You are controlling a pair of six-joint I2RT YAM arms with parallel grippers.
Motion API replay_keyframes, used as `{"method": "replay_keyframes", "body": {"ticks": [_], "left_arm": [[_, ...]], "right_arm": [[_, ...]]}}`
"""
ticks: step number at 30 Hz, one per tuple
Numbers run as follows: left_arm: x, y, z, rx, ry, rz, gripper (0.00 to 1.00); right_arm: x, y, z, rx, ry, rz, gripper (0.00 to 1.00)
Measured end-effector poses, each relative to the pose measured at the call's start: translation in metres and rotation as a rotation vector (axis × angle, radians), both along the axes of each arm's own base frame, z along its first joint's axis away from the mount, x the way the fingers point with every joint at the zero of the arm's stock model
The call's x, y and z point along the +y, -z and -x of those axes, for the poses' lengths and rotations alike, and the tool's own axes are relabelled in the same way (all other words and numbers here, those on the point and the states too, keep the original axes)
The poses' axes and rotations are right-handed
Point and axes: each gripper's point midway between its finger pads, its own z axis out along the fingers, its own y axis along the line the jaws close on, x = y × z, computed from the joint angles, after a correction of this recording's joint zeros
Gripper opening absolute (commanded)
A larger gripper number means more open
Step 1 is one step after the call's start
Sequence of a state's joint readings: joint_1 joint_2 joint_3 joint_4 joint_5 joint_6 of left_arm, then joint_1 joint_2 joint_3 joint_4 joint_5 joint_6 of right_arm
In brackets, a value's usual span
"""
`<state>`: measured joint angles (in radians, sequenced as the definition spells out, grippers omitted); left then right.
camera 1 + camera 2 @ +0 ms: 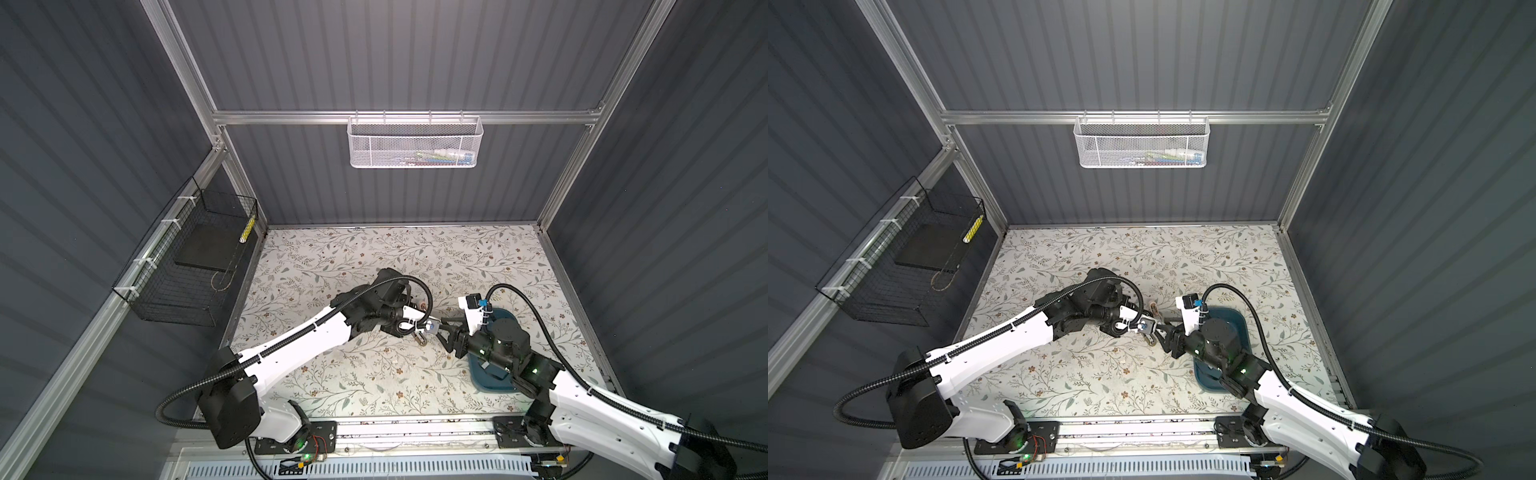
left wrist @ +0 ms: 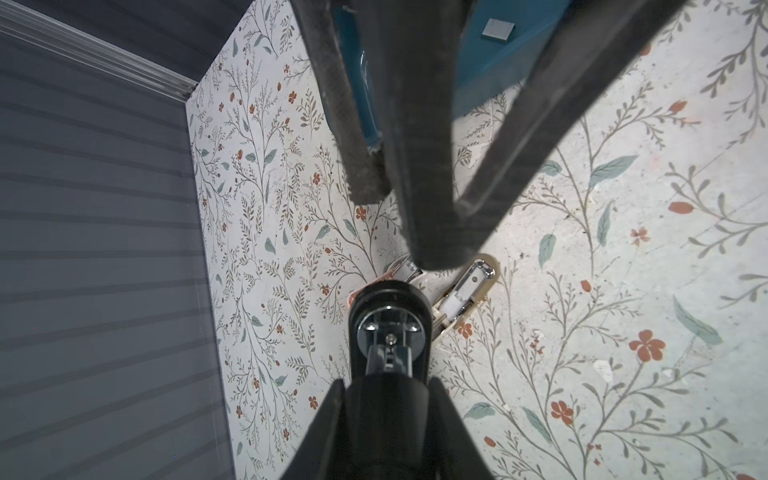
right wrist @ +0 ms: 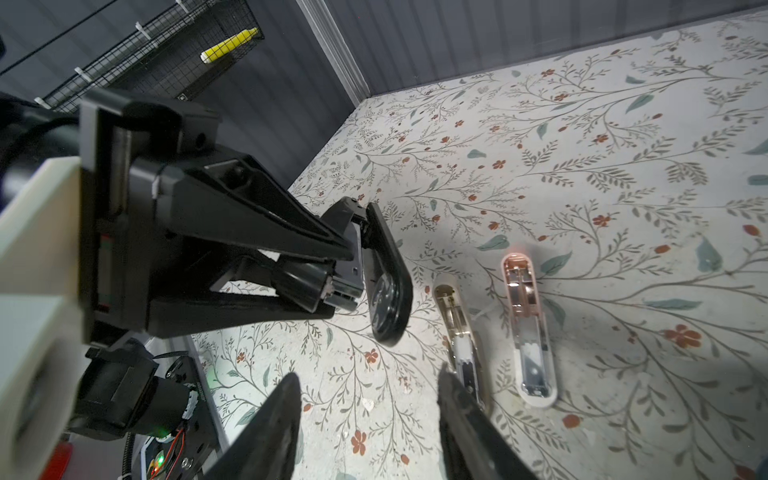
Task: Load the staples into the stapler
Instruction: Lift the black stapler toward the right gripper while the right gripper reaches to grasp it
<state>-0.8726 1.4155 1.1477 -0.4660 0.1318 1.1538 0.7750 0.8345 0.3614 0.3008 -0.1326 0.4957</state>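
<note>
Table (image 1: 374, 257) bears a blue tray (image 2: 490, 62) and a rose-gold and a gold stapler (image 3: 528, 324) lying side by side. Left gripper (image 3: 343, 278) fingers clench a black stapler (image 3: 390, 282) above the table; right gripper (image 3: 368, 374) fingers stand apart, empty. 1 strip of staples (image 2: 498, 30) lies in the tray.

We find the tray (image 1: 478, 380) at the table's (image 1: 332, 257) right, 1 staple strip (image 2: 498, 30) lying in it; two staplers lie on the table just left of the tray (near the middle).
</note>
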Motion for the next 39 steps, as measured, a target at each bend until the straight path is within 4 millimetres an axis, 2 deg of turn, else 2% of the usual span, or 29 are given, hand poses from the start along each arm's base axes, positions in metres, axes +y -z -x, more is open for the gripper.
{"method": "replay_keyframes", "body": {"ticks": [5, 9, 15, 19, 23, 28, 30, 32, 34, 36, 39], "left_arm": [[-0.003, -0.003, 0.006, 0.040, 0.006, 0.032, 0.00], [-0.004, -0.018, 0.014, 0.048, 0.021, 0.083, 0.00], [0.006, -0.034, 0.013, 0.026, -0.008, 0.129, 0.00], [0.009, -0.037, 0.013, 0.040, -0.007, 0.154, 0.00], [0.012, -0.040, 0.015, 0.050, 0.000, 0.176, 0.00], [0.011, -0.055, 0.036, 0.080, 0.074, 0.227, 0.00], [0.014, -0.054, 0.034, 0.089, 0.069, 0.228, 0.00], [0.014, -0.056, 0.034, 0.089, 0.075, 0.234, 0.00], [0.015, -0.056, 0.034, 0.092, 0.074, 0.238, 0.00], [0.015, -0.060, 0.034, 0.108, 0.083, 0.263, 0.00], [0.019, -0.070, 0.037, 0.150, 0.094, 0.320, 0.00]], "right_arm": [[0.003, 0.007, -0.004, 0.013, 0.006, 0.012, 0.50], [0.006, 0.017, -0.015, 0.045, 0.036, 0.041, 0.44], [0.020, 0.004, -0.021, 0.025, 0.023, 0.006, 0.38], [0.023, 0.001, -0.022, 0.016, 0.019, -0.007, 0.35], [0.028, -0.001, -0.022, 0.016, 0.009, -0.024, 0.26], [0.013, 0.015, -0.040, 0.067, 0.103, -0.001, 0.14], [0.015, 0.007, -0.039, 0.059, 0.093, -0.033, 0.15], [0.014, 0.009, -0.040, 0.070, 0.098, -0.036, 0.17], [0.014, 0.009, -0.040, 0.072, 0.094, -0.041, 0.23], [0.012, 0.009, -0.041, 0.069, 0.103, -0.038, 0.35], [0.001, 0.017, -0.046, 0.062, 0.145, -0.014, 0.42]]}}
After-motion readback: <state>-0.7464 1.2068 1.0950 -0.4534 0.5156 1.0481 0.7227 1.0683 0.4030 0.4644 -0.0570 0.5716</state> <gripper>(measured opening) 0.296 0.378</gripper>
